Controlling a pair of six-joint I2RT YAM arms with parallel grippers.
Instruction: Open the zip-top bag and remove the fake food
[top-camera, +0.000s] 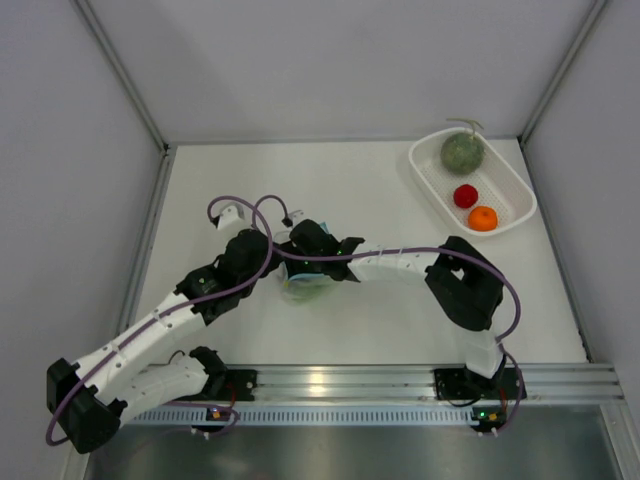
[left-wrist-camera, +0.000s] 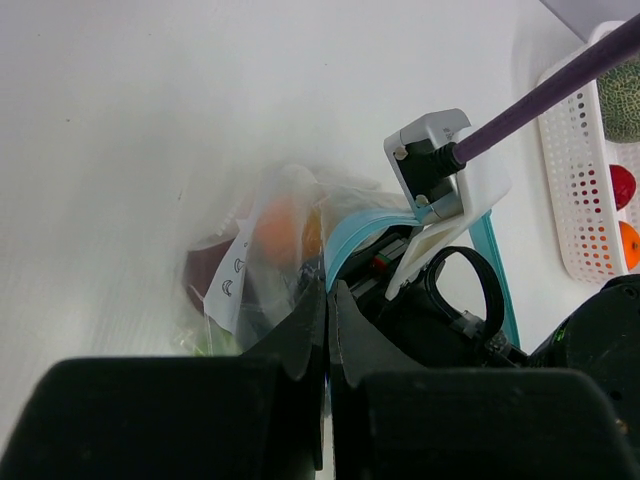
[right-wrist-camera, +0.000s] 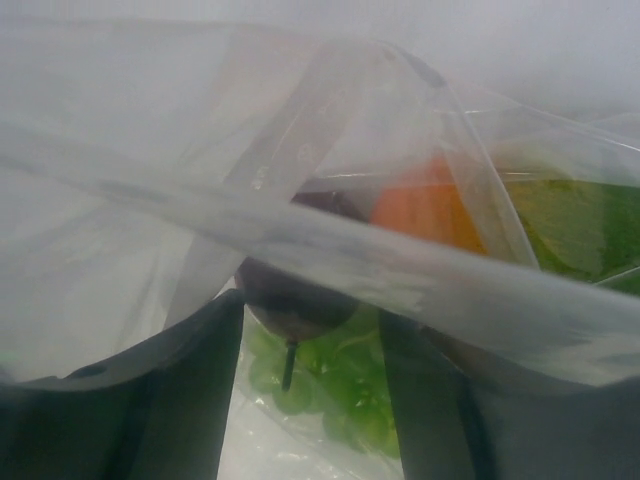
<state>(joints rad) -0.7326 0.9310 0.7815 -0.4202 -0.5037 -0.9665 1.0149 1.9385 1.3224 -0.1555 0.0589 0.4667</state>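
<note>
The zip-top bag (top-camera: 305, 287) lies mid-table, crinkly and clear, with its light blue zip strip (left-wrist-camera: 350, 235) showing in the left wrist view. My left gripper (left-wrist-camera: 328, 292) is shut, pinching the bag's edge by the strip. My right gripper (right-wrist-camera: 310, 340) is open and reaches into the bag's mouth, its fingers (right-wrist-camera: 190, 370) on either side of a dark red piece (right-wrist-camera: 295, 290) with a stem. An orange piece (right-wrist-camera: 425, 210) and leafy green pieces (right-wrist-camera: 330, 395) lie in the bag. Both grippers meet over the bag in the top view.
A white perforated basket (top-camera: 510, 180) stands at the back right and holds a grey-green melon (top-camera: 462, 152), a red ball (top-camera: 465, 195) and an orange ball (top-camera: 483, 218). It also shows in the left wrist view (left-wrist-camera: 575, 170). White walls enclose the table.
</note>
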